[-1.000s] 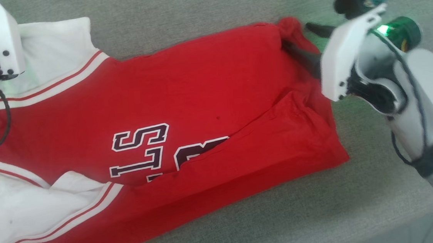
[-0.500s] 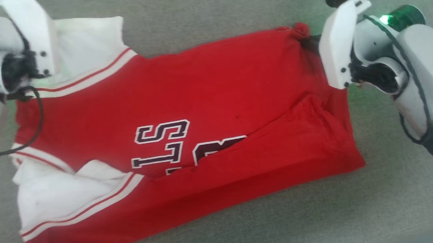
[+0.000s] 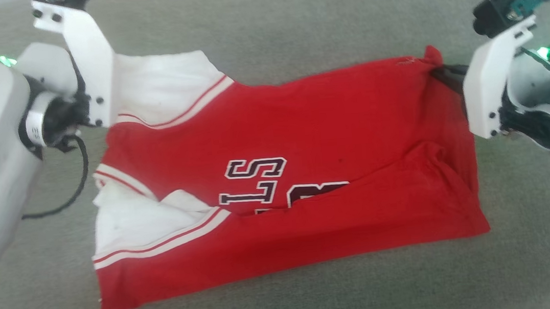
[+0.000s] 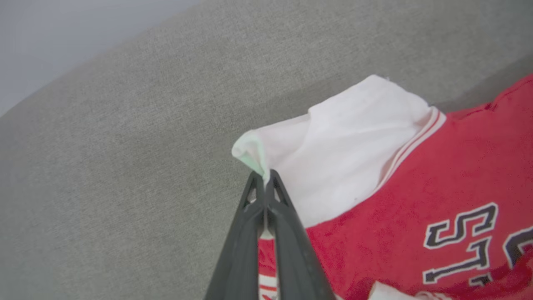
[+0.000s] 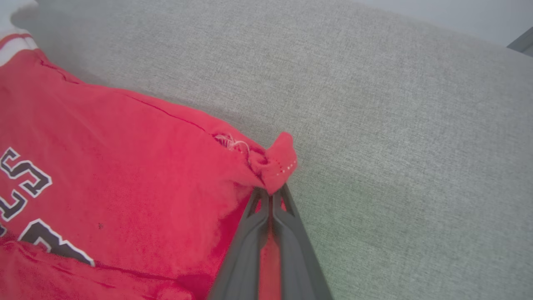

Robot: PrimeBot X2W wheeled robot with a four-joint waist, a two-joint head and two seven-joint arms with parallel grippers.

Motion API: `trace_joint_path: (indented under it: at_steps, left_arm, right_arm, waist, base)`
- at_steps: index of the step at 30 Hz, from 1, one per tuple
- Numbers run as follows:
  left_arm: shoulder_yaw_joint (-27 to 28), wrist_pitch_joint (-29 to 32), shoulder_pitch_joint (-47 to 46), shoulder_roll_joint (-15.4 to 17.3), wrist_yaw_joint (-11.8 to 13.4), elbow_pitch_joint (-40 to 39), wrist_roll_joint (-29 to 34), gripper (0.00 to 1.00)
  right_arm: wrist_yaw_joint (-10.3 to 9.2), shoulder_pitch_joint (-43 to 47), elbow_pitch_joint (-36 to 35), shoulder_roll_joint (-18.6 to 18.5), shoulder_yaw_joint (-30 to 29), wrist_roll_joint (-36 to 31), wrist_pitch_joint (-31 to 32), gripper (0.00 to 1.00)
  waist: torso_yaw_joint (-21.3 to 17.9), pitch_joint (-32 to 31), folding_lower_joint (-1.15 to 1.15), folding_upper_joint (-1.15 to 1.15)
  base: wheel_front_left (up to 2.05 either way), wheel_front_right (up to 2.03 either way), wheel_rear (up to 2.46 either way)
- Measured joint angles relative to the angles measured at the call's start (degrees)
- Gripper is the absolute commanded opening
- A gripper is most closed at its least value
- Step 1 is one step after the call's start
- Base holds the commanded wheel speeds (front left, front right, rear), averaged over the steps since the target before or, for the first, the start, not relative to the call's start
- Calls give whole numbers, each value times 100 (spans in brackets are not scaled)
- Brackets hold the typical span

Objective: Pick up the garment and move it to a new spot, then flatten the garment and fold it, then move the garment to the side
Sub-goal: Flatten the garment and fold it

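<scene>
A red jersey-style shirt point(image 3: 312, 132) with white short sleeves, red-and-white striped trim and black-and-white chest lettering lies lettering-up across a grey woven fabric surface point(image 3: 294, 25). Its near long side is folded up over itself, hiding part of the lettering. At the shirt's left end, the left gripper point(image 4: 265, 180) has its 2 long dark fingers pressed together on the edge of the far white sleeve. At the right end, the right gripper point(image 5: 272, 192) is likewise clamped on a bunched red corner. The far edge between the 2 grips casts a shadow on the surface behind it.
</scene>
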Motion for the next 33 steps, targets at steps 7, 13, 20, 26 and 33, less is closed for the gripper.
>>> trace_joint_path:
  at_steps: [7,13,20,26,33]
  left_arm:
    - [-218,282,720,477,325,-1550,55,0]
    - [-287,394,1395,801,730,-2680,10,0]
    - [-345,256,2249,1001,1070,-3320,-192,0]
    - [-424,-231,2805,864,972,-2903,-338,1]
    - [-302,-825,3066,658,721,-2212,-534,100]
  right_arm:
    - [0,862,-702,-454,-609,-25,222,0]
    - [0,1765,-1246,-619,-1271,-118,592,0]
    - [-1,2898,-1700,-394,-2001,-375,1058,0]
    - [-2,3346,-1735,19,-2205,-749,1325,0]
    - [-2,3385,-1671,318,-2184,-955,1291,100]
  waist:
    - [427,-421,0,0]
    - [732,-637,0,0]
    - [913,-814,0,0]
    - [879,-873,0,0]
    - [826,-993,0,0]
  base:
    - [0,0,0]
    - [0,0,0]
    - [0,0,0]
    - [0,0,0]
    - [0,0,0]
